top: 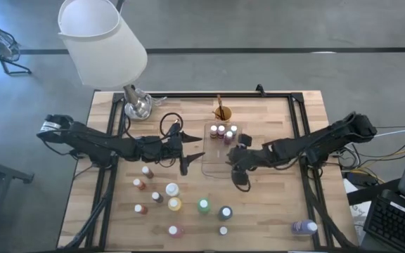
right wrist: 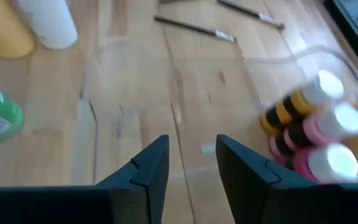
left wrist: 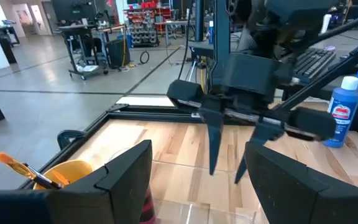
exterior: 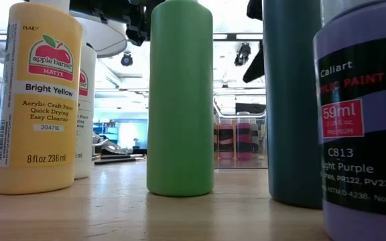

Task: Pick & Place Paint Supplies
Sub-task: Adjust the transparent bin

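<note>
Several small paint bottles stand on their bases on the wooden table's near half. More of them stand in the clear tray at mid-table. Thin brushes lie flat on the wood beside the tray. My right gripper hovers over the tray's near part, slanting down. It is open, with only the tray floor showing between its fingers. My left gripper hangs level at the tray's left side, open and empty, facing the right gripper.
An orange cup holding a brush stands behind the tray. A lamp with a white shade stands at the far left corner. In the low view, yellow, green, teal and purple bottles stand close along the near edge.
</note>
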Robot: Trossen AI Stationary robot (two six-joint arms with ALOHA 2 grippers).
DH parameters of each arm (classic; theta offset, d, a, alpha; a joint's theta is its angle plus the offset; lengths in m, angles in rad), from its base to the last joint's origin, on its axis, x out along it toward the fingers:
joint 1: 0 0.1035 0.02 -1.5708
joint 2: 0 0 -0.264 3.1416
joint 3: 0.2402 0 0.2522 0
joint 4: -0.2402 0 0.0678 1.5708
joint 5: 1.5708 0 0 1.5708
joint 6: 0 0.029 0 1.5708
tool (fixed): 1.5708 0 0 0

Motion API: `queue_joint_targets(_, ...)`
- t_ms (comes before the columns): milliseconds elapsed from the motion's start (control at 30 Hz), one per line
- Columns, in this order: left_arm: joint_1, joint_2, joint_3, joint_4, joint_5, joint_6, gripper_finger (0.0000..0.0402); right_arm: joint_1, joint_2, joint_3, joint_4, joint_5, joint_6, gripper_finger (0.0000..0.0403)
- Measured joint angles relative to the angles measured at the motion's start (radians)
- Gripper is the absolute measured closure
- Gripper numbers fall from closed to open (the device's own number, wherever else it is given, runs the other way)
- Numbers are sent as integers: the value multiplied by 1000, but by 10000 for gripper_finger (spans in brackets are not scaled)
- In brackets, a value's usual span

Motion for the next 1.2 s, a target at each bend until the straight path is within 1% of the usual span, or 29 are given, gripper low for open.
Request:
queue_joint_targets(133, 0, 0, 5, 0, -1, 8, 140, -10, 42, 6, 36, 0, -40, 291)
queue_joint_targets(233, 2, 0, 15, 0, -3, 25, 140, -23, 84, 38, 63, -7, -44, 306)
queue_joint_targets(367, 3, 0, 21, -1, -3, 45, 140, -29, 162, 90, 21, -25, -68, 336)
queue_joint_targets(567, 3, 0, 18, -12, -3, 47, 140, -29, 223, 179, -45, -27, -73, 389)
queue_joint_targets(800, 3, 0, 18, -10, -3, 47, 140, -28, 303, 266, -107, -105, -77, 394)
queue_joint_targets(933, 3, 0, 18, -17, -3, 47, 140, -28, 346, 307, -135, -120, -80, 394)
queue_joint_targets(1200, 3, 0, 18, -16, -3, 46, 140, -18, 399, 365, -143, -184, -84, 394)
